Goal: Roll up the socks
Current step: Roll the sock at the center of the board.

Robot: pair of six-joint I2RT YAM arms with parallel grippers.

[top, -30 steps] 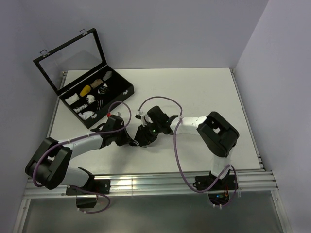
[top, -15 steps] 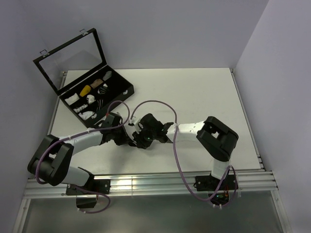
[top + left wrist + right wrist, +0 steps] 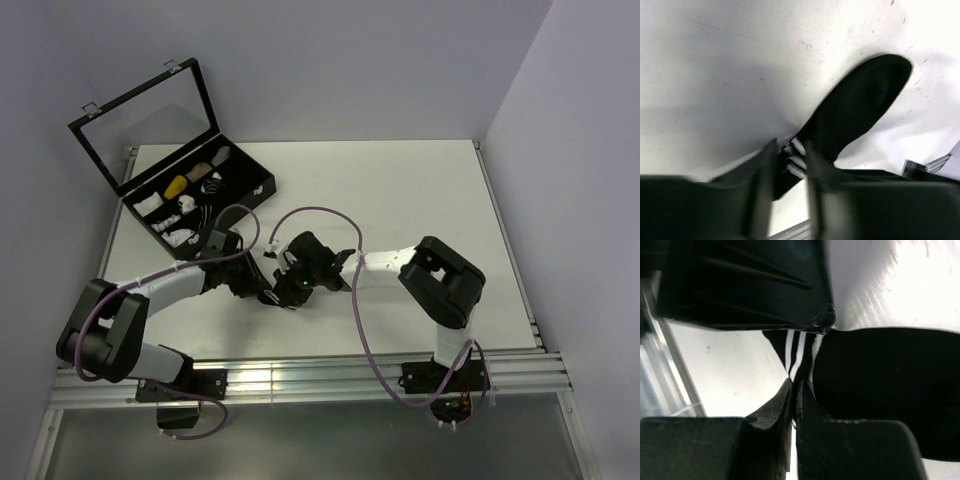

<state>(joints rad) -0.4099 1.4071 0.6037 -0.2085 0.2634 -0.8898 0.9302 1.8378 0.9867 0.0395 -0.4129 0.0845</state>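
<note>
One black sock (image 3: pixel 855 110) with thin white stripes at its cuff lies flat on the white table; a second sock cannot be told apart. In the right wrist view the sock (image 3: pixel 880 390) stretches to the right, and my right gripper (image 3: pixel 796 390) is shut on its striped cuff. My left gripper (image 3: pixel 789 165) has its fingers parted on either side of that same cuff, and table shows between them. Seen from above, the left gripper (image 3: pixel 264 292) and right gripper (image 3: pixel 289 289) meet tip to tip near the table's front middle, hiding most of the sock.
A black case (image 3: pixel 238 205) with its clear lid (image 3: pixel 145 120) raised stands at the back left, holding white, yellow and tan rolled bundles. Purple cables arch over both arms. The table's front rail (image 3: pixel 330 375) runs under the arm bases.
My right gripper has moved left onto the striped cuff and shut on it. My left gripper, shut before, has opened around the cuff and shifted slightly away from the base.
</note>
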